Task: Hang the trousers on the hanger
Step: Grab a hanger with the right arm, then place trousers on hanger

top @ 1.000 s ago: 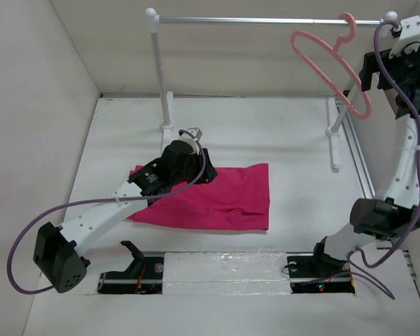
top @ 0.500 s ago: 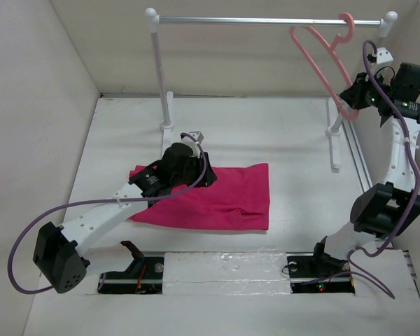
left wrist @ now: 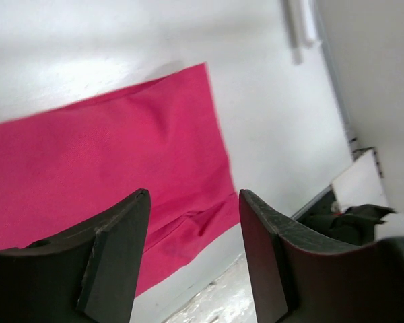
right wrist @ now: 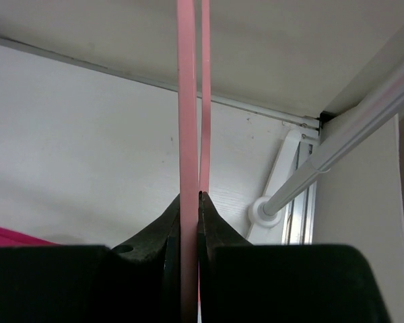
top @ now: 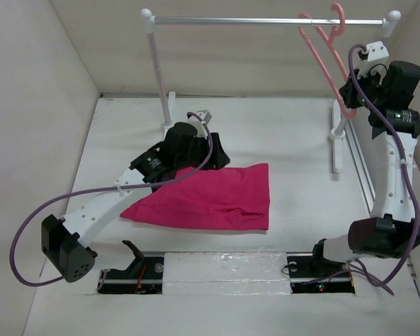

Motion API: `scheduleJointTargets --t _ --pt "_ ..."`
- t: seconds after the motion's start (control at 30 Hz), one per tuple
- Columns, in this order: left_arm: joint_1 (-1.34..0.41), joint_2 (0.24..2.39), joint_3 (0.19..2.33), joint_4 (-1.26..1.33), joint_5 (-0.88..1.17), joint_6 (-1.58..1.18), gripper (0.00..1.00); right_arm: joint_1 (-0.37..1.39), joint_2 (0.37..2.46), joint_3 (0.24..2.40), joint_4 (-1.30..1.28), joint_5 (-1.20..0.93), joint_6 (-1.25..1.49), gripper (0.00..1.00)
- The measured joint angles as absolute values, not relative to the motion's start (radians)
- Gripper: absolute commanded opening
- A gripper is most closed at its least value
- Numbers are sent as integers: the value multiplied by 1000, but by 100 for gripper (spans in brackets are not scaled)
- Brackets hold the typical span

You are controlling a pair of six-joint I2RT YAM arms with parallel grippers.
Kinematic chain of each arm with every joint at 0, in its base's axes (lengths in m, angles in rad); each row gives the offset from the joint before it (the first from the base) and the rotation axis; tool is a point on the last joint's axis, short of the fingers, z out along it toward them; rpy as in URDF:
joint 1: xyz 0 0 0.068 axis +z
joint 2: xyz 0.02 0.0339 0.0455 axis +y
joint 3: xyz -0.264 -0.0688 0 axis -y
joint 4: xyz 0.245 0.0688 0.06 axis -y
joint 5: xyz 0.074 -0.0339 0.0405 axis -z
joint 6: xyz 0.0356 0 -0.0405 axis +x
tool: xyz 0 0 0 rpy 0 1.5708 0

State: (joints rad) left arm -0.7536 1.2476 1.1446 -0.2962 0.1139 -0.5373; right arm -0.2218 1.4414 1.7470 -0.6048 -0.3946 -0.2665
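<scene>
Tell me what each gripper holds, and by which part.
Right gripper is shut on the hanger, pinching a thin bar of its frame. Left gripper is open above the trousers, holding nothing.

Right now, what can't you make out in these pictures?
- Trousers: left end partly under the left arm in the top view. The left edge crops them in the left wrist view.
- Hanger: right wrist view shows only two thin bars, with its top cut off at the upper edge.
- Right end effector: in the top view, its grip point hides behind its wrist housing.
</scene>
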Motion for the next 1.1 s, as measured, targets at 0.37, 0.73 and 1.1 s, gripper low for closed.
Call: scheduleJointTargets --t 0.37,0.73,1.1 --pt "-753 1380 1418 -280 223 -540 54 -194 1282 1483 -510 -329 -273 0" --pt "-776 1504 1509 -215 280 -593 54 -147 1147 1220 -359 -323 -273 0" --pt "-902 1706 1718 -104 217 -646 61 -20 986 972 -385 -202 -252 0"
